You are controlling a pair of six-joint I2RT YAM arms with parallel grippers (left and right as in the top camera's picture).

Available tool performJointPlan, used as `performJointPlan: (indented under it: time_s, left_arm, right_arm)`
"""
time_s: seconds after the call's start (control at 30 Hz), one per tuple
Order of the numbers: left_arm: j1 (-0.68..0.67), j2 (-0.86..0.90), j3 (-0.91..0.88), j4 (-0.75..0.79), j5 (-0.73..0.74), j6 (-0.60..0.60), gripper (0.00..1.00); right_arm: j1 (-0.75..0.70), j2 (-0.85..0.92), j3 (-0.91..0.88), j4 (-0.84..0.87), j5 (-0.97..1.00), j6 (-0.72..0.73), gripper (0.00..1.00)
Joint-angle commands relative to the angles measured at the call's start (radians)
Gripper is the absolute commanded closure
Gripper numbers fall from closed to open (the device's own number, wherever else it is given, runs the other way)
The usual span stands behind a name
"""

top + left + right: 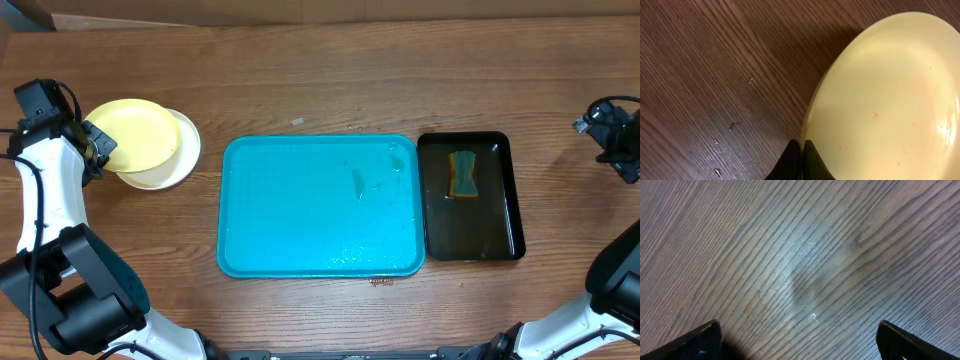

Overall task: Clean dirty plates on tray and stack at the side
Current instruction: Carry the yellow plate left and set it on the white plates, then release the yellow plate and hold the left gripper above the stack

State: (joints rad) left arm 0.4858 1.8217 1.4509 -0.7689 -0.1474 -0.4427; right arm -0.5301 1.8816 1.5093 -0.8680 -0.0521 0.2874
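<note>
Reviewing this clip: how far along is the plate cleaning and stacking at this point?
Looks nearly finished. Done: the tray holds no plates; the yellow plate is held up over a white plate left of it; the sponge lies in the black tray. In hand: left gripper shut on the yellow plate's rim; right gripper open over bare table. Left: probably just setting the yellow plate down and backing away; the stack's count is hidden.

Layout across worktop (300,80)
Left of tray (290,200), apart: yellow plate held over a white plate. Just right of tray: smaller tray (490,225), sponge (463,175) in its rear half.
</note>
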Motion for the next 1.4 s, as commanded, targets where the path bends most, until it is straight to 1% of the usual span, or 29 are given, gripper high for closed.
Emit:
performJointPlan:
  time_s: [0.0,0.17,0.23,0.3,0.4,0.47,0.6,0.67,0.73,1.0,1.03,1.07,1.1,1.37]
  left_arm:
    - [-0.005,-0.011,-0.016,0.006,-0.008,-0.007,0.96]
    - [-0.008,-0.011,-0.016,0.009,0.028,-0.006,0.95]
    - [-0.010,-0.011,-0.016,0.011,0.038,-0.006,0.92]
    - [-0.010,-0.011,-0.016,0.011,0.044,-0.006,0.81]
    - [-0.009,-0.011,-0.016,0.011,0.044,-0.006,0.43]
    - [-0.010,-0.011,-0.016,0.011,0.070,-0.005,0.32]
    - [-0.013,-0.011,-0.016,0.033,0.238,0.060,0.25]
    - [-0.020,-0.011,-0.016,0.046,0.301,0.066,0.24]
    - [-0.030,-0.011,-0.016,0.049,0.329,0.066,0.23]
    - [-0.125,-0.011,-0.016,0.045,0.333,0.066,0.17]
    - [-0.147,-0.011,-0.016,0.045,0.333,0.066,0.12]
    - [-0.163,-0.011,-0.016,0.045,0.332,0.065,0.03]
    - [-0.182,-0.011,-0.016,0.045,0.332,0.065,0.00]
    - [-0.306,-0.011,-0.016,0.044,0.332,0.065,0.00]
  right_arm:
    - [-0.002,-0.004,0.016,0.003,-0.002,0.005,0.00]
    - [-0.002,-0.004,0.016,0.003,-0.002,0.005,0.00]
    - [-0.002,-0.004,0.016,0.003,-0.002,0.005,0.00]
    - [-0.002,-0.004,0.016,0.003,-0.002,0.005,0.00]
    - [-0.002,-0.004,0.016,0.003,-0.002,0.005,0.00]
    - [-0.002,-0.004,0.016,0.003,-0.002,0.005,0.00]
    - [-0.002,-0.004,0.016,0.003,-0.002,0.005,0.00]
    - [-0.002,-0.004,0.016,0.003,-0.002,0.005,0.00]
    - [-0.002,-0.004,0.016,0.003,-0.002,0.005,0.00]
    - [-0.002,-0.004,0.016,0.003,-0.002,0.005,0.00]
    - [-0.002,-0.004,0.016,0.003,-0.002,0.005,0.00]
    - [-0.002,-0.004,0.016,0.003,-0.002,0.005,0.00]
    - [-0.002,-0.004,0.016,0.003,-0.002,0.005,0.00]
    - [-0.002,-0.004,0.016,0.003,-0.002,0.005,0.00]
